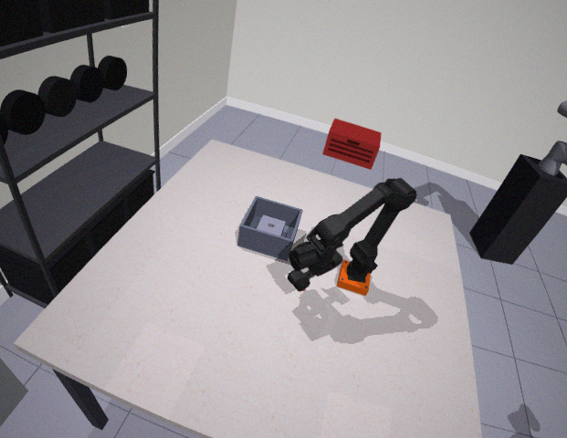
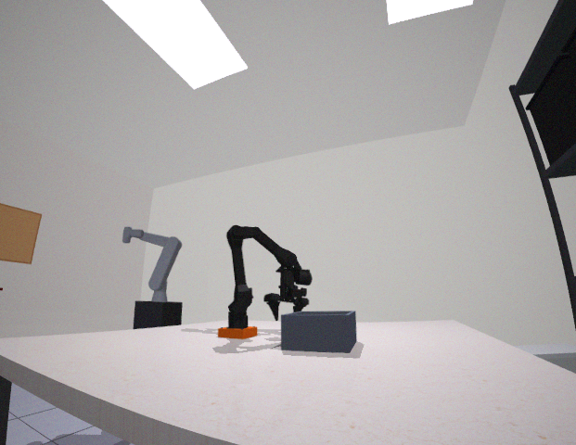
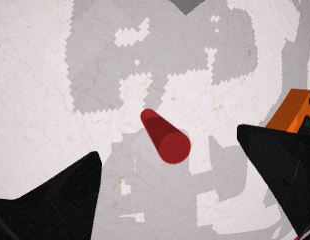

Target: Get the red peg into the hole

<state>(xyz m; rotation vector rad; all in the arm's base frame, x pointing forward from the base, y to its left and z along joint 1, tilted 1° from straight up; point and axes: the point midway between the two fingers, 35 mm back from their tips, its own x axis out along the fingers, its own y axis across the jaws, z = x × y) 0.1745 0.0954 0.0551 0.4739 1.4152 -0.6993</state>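
The red peg [image 3: 173, 147] stands upright on the table in the wrist view, seen from above. In the top view only a speck of the peg shows under the gripper; it is hidden in the exterior view. My gripper [image 3: 171, 145] [image 2: 287, 316] is wide open and empty, pointing down over the table. In the wrist view the peg appears between the two fingertips, below them and touching neither. The open grey-blue box [image 1: 262, 243] [image 2: 316, 331] stands beside the gripper. The pale plate [image 1: 277, 229] lies at its bottom, its hole [image 1: 271, 224] showing dark.
The arm's orange base [image 1: 351, 285] [image 2: 237, 332] [image 3: 290, 107] is close to the gripper on the table [image 1: 179, 306]. The box walls rise above the plate. A red toolbox [image 1: 354, 136] is beyond the far table edge, and a dark shelf rack [image 1: 122, 101] stands at the left.
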